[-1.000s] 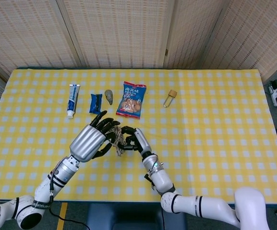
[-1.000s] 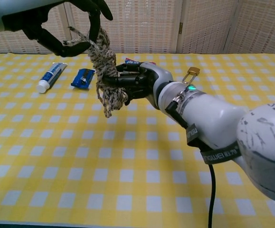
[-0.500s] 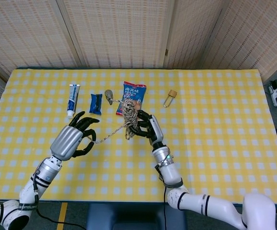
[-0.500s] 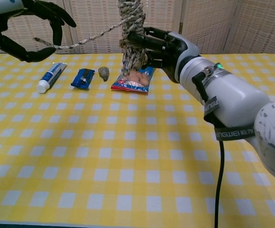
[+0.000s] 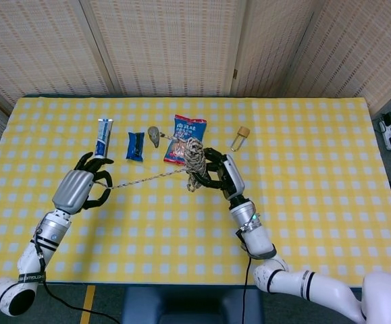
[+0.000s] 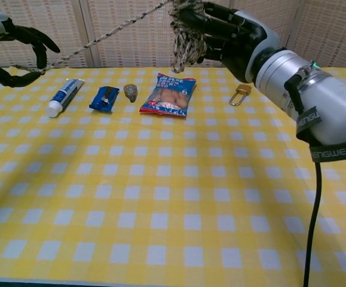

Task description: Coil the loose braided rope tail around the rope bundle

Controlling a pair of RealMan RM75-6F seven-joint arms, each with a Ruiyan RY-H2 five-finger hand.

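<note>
Legible text found in one place only: a black strap (image 6: 328,140) on the right arm, right edge of the chest view, reads "ENGWEI", cut off at the start. Print on the snack bag (image 6: 170,94) and tube (image 6: 64,97) is unreadable.

Light falls evenly and brightly from overhead onto the yellow-and-white checked tablecloth (image 5: 303,155), with no harsh glare. Shadows are faint and soft. From my head camera everything reads sharp to the corners. From my chest camera my silver-and-black right hand (image 6: 232,36) looms close and slightly soft, and my left hand (image 6: 8,51) at the frame edge looks a bit smeared.
</note>
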